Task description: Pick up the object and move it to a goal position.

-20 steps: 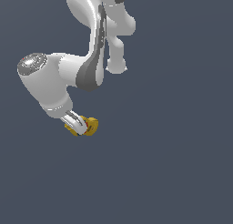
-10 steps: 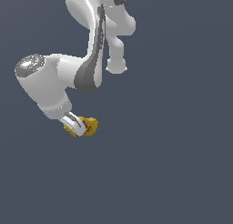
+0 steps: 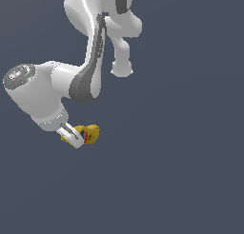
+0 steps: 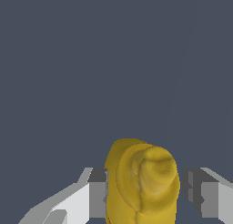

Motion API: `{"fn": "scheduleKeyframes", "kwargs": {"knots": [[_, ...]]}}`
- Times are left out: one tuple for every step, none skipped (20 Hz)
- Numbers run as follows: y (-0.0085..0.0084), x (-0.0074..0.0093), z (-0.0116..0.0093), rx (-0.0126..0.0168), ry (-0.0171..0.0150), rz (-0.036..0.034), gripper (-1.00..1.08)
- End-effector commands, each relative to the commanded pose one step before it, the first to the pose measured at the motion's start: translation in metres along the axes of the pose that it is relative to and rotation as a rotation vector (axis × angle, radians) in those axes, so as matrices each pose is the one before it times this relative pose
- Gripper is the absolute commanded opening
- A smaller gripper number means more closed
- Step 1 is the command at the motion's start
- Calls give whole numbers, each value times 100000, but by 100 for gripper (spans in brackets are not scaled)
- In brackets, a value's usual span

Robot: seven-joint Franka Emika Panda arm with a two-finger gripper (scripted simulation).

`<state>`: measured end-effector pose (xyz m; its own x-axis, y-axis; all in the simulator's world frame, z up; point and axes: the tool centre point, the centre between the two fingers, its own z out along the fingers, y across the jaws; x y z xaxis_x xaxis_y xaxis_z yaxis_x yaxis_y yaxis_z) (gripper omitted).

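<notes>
**Carrying the bottle crosswise**

Clamped in the claw (image 3: 77, 136) sits the small yellow plastic squeeze bottle with a red-blue label (image 3: 88, 133), fingers (image 4: 93, 198) flanking it across its narrow width, probably for grip. Its long axis looks tilted, one end toward three o'clock in the exterior view; which end is unclear.

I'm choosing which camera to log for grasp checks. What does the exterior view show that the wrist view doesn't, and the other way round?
Only the exterior view shows the white arm leaning over the scene and the red-blue label on the bottle's side. Only the wrist view shows the pointed yellow cap end-on and a gap between the bottle and one finger; the other finger sits against it. Both show the yellow squeeze bottle between the fingers of the gripper, on a plain dark grey background.
</notes>
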<state>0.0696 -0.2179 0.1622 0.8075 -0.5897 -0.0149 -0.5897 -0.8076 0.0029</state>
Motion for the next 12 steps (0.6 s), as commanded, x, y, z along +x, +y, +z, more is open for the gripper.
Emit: {"fn": "scheduleKeyframes", "kwargs": {"knots": [[341, 1029, -353, 53, 732, 278, -100], [35, 248, 19, 0, 0, 0, -100], [31, 220, 16, 0, 0, 0, -100], [26, 193, 14, 0, 0, 0, -100], [21, 167, 12, 0, 0, 0, -100], [17, 142, 9, 0, 0, 0, -100], [12, 117, 7, 0, 0, 0, -100], [7, 92, 4, 0, 0, 0, -100], [2, 69, 2, 0, 0, 0, -100], [-2, 45, 0, 0, 0, 0, -100], [-5, 24, -2, 0, 0, 0, -100], [-3, 6, -1, 0, 0, 0, -100]]}}
